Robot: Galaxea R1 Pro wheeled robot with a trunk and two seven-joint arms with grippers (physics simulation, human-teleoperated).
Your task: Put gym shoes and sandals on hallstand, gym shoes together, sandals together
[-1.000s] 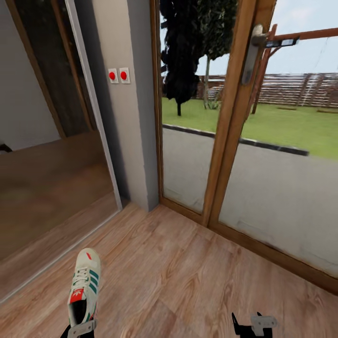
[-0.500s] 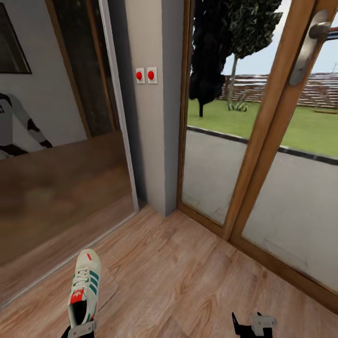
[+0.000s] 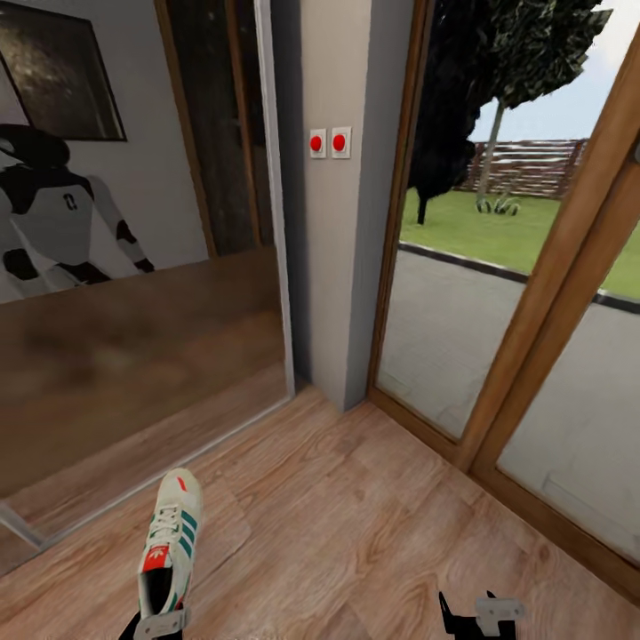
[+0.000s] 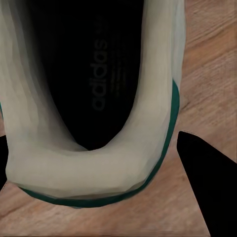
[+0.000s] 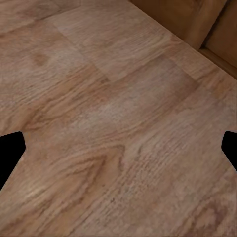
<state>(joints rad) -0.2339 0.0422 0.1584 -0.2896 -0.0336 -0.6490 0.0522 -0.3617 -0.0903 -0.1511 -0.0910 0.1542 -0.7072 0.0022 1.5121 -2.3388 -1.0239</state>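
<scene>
One gym shoe, white with green stripes and a red-orange tongue label, hangs over the corridor floor, toe pointing away from me. My left gripper is shut on its heel. In the left wrist view the gym shoe's heel collar sits between the two dark fingers. My right gripper is low at the right, open and empty; in the right wrist view its fingertips stand wide apart over bare planks. The second gym shoe, the sandals and the hallstand are out of view.
A mirrored panel at the left reflects the robot and the floor. A grey wall column with two red switches stands ahead. Wood-framed glass doors close off the right side, with a garden beyond.
The whole view has swung leftward, so the column and doors slide right and the robot's reflection appears in the mirror. The shoe stays in my left gripper; the right gripper is unchanged.
</scene>
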